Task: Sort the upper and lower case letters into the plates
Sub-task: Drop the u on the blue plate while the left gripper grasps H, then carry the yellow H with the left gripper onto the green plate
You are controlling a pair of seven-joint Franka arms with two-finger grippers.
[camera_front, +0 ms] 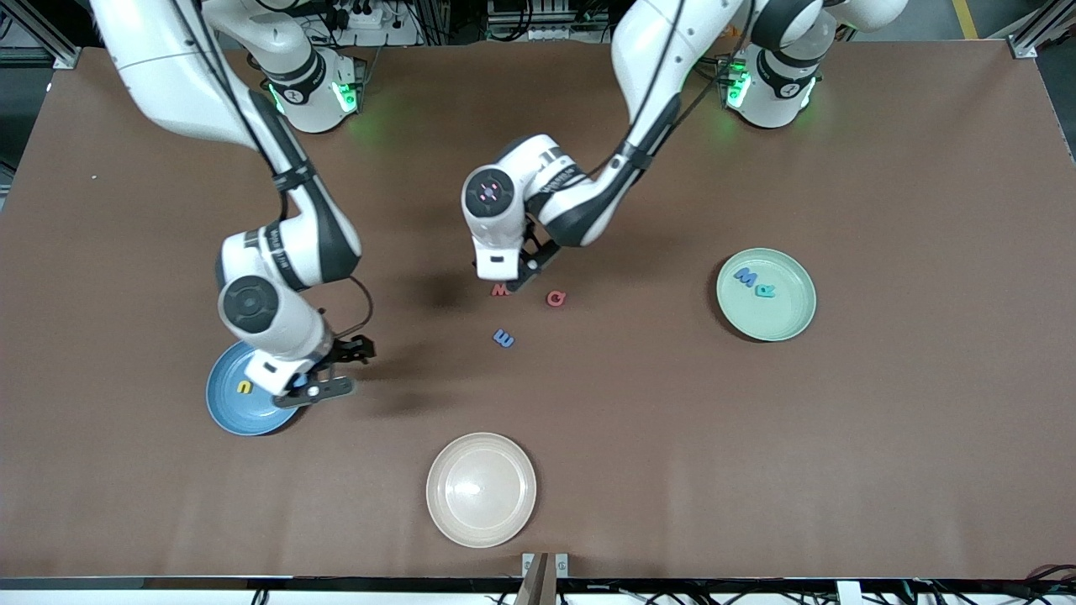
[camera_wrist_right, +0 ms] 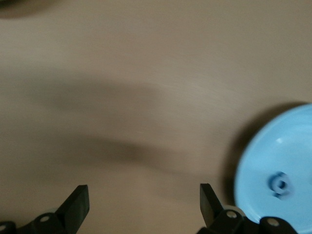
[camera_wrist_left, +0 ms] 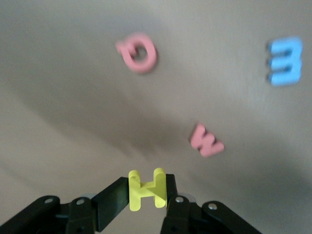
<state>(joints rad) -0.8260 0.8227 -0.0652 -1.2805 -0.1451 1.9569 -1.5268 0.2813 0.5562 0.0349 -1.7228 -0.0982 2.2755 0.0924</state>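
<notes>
My left gripper (camera_front: 524, 277) is shut on a yellow letter H (camera_wrist_left: 146, 189), just above the table's middle. Under it lie a red W-shaped letter (camera_front: 501, 291) (camera_wrist_left: 206, 141), a red round letter (camera_front: 556, 297) (camera_wrist_left: 138, 52) and a blue E-shaped letter (camera_front: 503, 338) (camera_wrist_left: 285, 61). The mint green plate (camera_front: 786, 323), toward the left arm's end, holds a blue M (camera_front: 745, 276) and a teal letter (camera_front: 765, 291). The sky blue plate (camera_front: 231, 412) (camera_wrist_right: 292, 146) holds a yellow letter (camera_front: 245, 387) and a small blue letter (camera_wrist_right: 279, 184). My right gripper (camera_front: 322, 388) (camera_wrist_right: 144, 200) is open and empty beside that plate's edge.
An empty cream-beige plate (camera_front: 481, 529) sits near the table's front edge, nearer to the front camera than the loose letters. The brown tabletop spreads bare around the plates. Both arms' bases stand along the table's back edge.
</notes>
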